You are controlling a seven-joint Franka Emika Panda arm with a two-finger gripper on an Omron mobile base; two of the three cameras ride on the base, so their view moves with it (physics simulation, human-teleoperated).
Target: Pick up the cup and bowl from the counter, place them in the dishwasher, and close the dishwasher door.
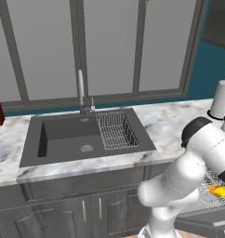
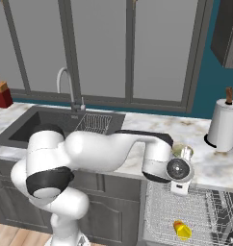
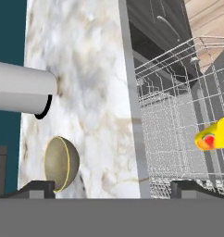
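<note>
The gripper (image 3: 113, 187) is hanging over the counter's (image 3: 95, 92) front edge with its fingers (image 3: 37, 186) spread wide and holding nothing, one tip over the stone and the other over the rack (image 3: 178, 139). The cup (image 2: 182, 230), yellow with a red-orange patch outside, is already lying on its side in the pulled-out rack of the dishwasher (image 2: 186, 211), so that half of the job looks done. The bowl (image 3: 61, 163), olive-brown with a thin yellow rim, is sitting on the counter just beside the left fingertip, close to the towel roll (image 3: 21, 94) and back from the edge. It is looking like a rigid, light, smooth-walled piece, probably slippery on its rounded outside and likely to skid or tip if squeezed across the belly. The safer hold is probably on the rim, one finger inside and one outside the wall, since the jaws are standing wide enough for that. The dishwasher door (image 1: 212, 223) is lying open and remains to be shut last.
</note>
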